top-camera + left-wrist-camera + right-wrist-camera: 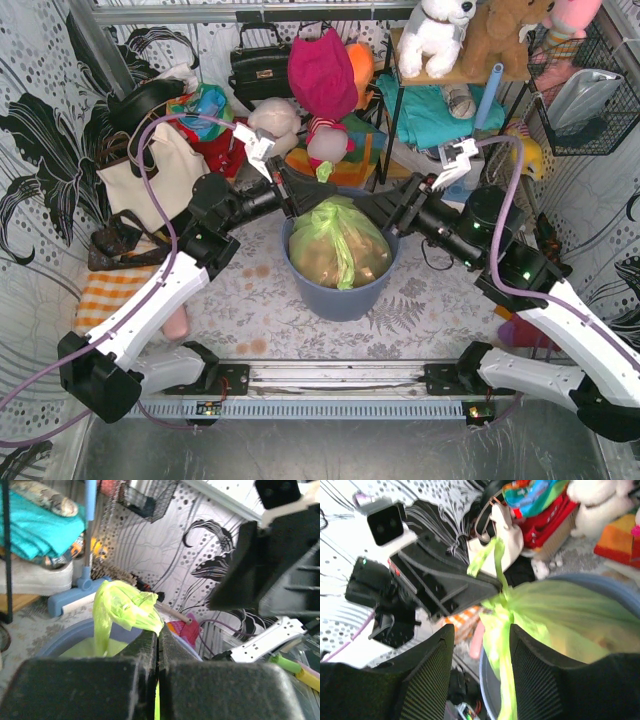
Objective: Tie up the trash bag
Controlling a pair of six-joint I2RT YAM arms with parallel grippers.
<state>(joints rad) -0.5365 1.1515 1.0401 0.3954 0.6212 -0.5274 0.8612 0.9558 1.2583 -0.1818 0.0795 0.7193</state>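
**Two claws are tying the green bag with a knot**

The thin lime-green plastic trash bag (338,245) is sitting inside the round blue-grey plastic bin (335,300). The bin is standing on the flowery grey desk (430,300) between the two arms. Crumpled brown paper (350,262) is showing through the bag. The bin is holding the bag upright, so its top is pointing up where the claws can reach it.

A long green handle strip (125,607) is sticking up from the bag's top. The left claw (158,639) is squeezing tight on this strip, and a bit of green is peeking out between its two black fingers. It looks like it is holding the strip up so the plastic is stretched and easy to work with.

The right claw (481,630) is hanging at the other side of the bag. Its two fingers are spread apart, and green plastic from the bag's top is running through the gap without being pinched. I think it is lining up to grab that part. A first loose knot is showing, so the tying looks like it is well under way. The plastic is thin and slippery, so a strip may slide out.
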